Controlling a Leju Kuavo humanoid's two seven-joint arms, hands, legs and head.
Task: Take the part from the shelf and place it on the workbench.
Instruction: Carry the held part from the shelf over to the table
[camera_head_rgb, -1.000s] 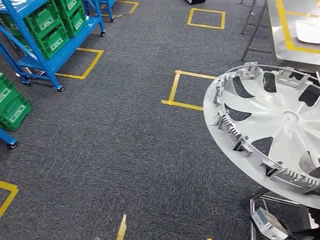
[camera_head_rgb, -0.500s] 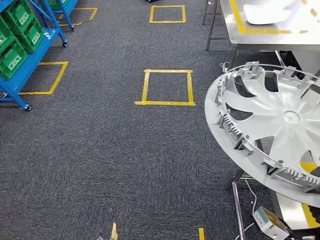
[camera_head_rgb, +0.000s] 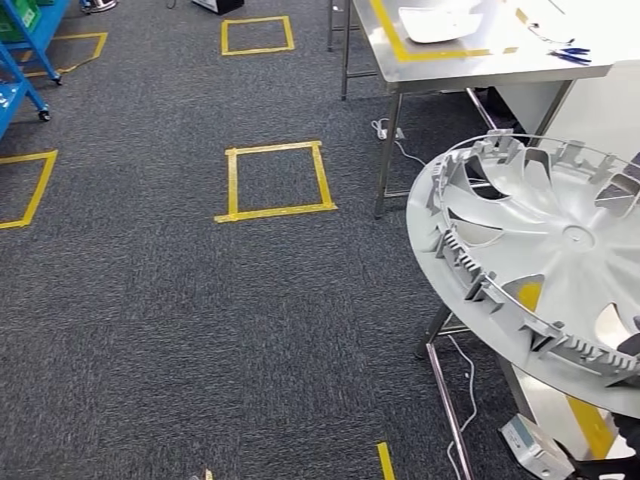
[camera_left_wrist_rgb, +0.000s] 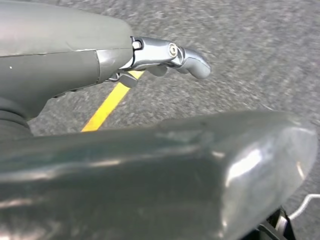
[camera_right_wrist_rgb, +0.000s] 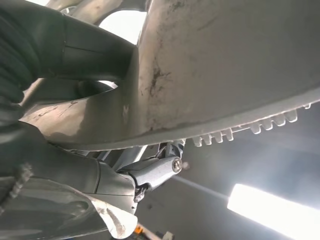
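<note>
1. Right hand (camera_right_wrist_rgb: 113, 185) grips the round silver-grey plastic wheel cover (camera_head_rgb: 543, 260) by its rim, held flat.
2. Left hand (camera_left_wrist_rgb: 166, 52) holds nothing, fingers apart.
3. Steel workbench (camera_head_rgb: 453, 70) lies ahead, beyond the cover; right hand nearer.

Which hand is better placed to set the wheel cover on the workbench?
The right hand: it already grips the wheel cover, and the workbench lies ahead on that side. The left hand holds nothing, over the carpet.

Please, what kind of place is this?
Probably a factory or workshop floor: yellow tape squares mark the grey carpet, a steel workbench stands ahead, and a blue wheeled shelf is at the side.
</note>
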